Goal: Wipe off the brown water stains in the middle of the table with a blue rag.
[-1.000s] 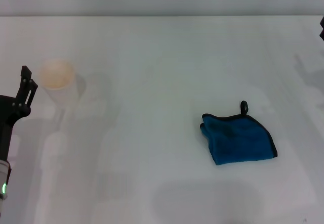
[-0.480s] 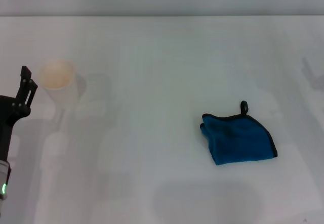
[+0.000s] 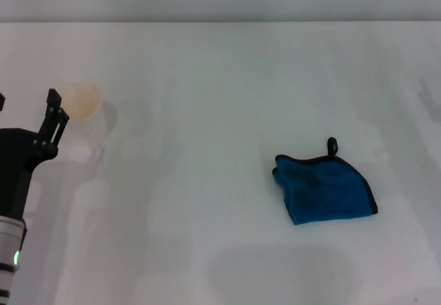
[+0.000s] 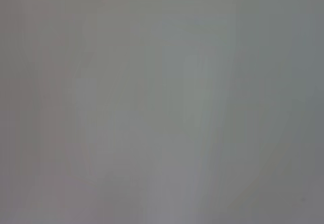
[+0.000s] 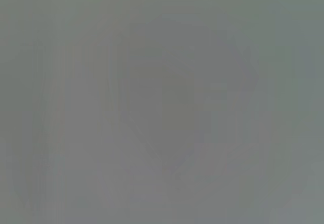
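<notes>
Toward the right edge of the table (image 3: 220, 78), one blue rag (image 3: 325, 190) is lying folded, while near the left edge one left gripper (image 3: 27, 105), fingers apart and holding nothing, is hovering beside one cup (image 3: 84, 105).

We see the white table (image 3: 220, 71) carrying 2 things: a folded blue rag (image 3: 325, 189) and, well apart, a whitish cup (image 3: 84, 112).

The blue rag (image 3: 325, 188) lay folded on the white table (image 3: 220, 71). Well apart from the rag, the left gripper (image 3: 27, 116) hovered just beside a whitish cup (image 3: 81, 109), fingers spread.
</notes>
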`<state>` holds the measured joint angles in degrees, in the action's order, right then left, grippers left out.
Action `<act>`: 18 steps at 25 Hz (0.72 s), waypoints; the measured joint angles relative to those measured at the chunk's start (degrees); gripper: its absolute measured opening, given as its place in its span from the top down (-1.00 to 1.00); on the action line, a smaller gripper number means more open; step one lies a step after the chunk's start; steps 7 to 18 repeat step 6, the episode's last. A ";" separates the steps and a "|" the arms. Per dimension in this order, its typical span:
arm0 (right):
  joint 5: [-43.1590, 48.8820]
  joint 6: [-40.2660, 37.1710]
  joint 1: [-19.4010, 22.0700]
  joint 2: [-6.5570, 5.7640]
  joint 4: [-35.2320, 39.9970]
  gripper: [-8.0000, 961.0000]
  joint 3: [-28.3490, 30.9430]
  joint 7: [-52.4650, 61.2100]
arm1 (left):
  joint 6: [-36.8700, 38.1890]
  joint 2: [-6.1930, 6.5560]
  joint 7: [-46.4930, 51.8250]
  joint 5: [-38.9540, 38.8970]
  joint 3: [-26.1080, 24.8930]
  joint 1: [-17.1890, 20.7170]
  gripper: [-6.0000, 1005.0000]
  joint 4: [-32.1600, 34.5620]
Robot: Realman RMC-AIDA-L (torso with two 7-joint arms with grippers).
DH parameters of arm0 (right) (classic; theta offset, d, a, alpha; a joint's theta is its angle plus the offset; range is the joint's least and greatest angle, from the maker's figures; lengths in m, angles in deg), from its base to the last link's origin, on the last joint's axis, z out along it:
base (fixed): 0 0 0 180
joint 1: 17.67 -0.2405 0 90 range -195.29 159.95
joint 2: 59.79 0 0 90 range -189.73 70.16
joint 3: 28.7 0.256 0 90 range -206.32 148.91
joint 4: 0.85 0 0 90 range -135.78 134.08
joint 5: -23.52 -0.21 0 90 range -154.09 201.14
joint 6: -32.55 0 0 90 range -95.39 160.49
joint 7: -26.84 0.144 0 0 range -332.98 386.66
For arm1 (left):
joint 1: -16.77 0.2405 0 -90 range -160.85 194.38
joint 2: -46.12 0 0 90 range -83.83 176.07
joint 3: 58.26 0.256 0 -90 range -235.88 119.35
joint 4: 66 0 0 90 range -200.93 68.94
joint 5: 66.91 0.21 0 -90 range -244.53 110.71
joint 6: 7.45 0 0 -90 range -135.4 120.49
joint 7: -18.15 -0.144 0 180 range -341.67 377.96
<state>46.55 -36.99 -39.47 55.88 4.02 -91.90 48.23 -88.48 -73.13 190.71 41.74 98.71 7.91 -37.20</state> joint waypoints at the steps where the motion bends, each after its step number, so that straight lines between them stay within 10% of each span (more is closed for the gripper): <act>1: 0.00 0.03 0.00 0.00 0.03 -0.63 0.00 0.01 | -0.07 -0.01 0.00 0.06 0.04 -0.11 -0.72 -0.05; 18: 0.00 0.11 -0.34 -0.09 0.42 -0.63 0.00 0.05 | -0.13 -0.02 -0.02 0.08 0.05 -0.76 -0.72 -0.67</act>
